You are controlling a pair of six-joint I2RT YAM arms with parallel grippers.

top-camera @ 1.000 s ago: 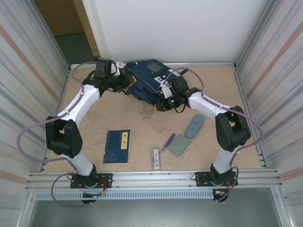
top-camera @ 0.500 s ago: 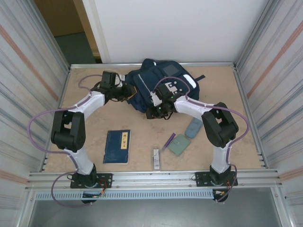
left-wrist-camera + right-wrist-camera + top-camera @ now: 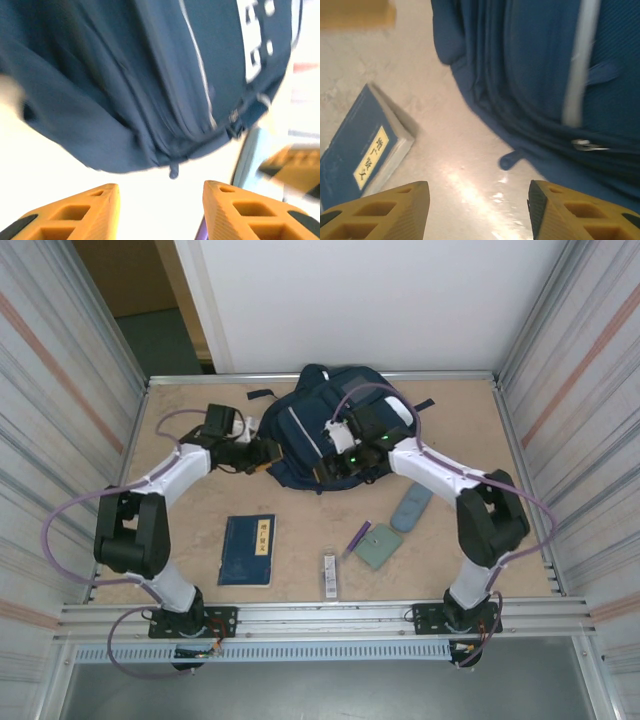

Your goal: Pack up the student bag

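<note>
Your left gripper [image 3: 159,195] and right gripper [image 3: 479,192] both stand parted, clasping nothing, just short of the near edge of the bag [image 3: 300,430].

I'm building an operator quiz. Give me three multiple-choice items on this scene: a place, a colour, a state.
1. Where is the student bag? A) far middle of the table B) near left corner C) near right corner
2. The blue book's label is: A) red B) yellow C) green
3. The right gripper is: A) shut on a strap B) shut on a pen C) open, empty
Key: A, it lies at the far edge; B, yellow strip on the cover; C, fingers apart, nothing between.
</note>
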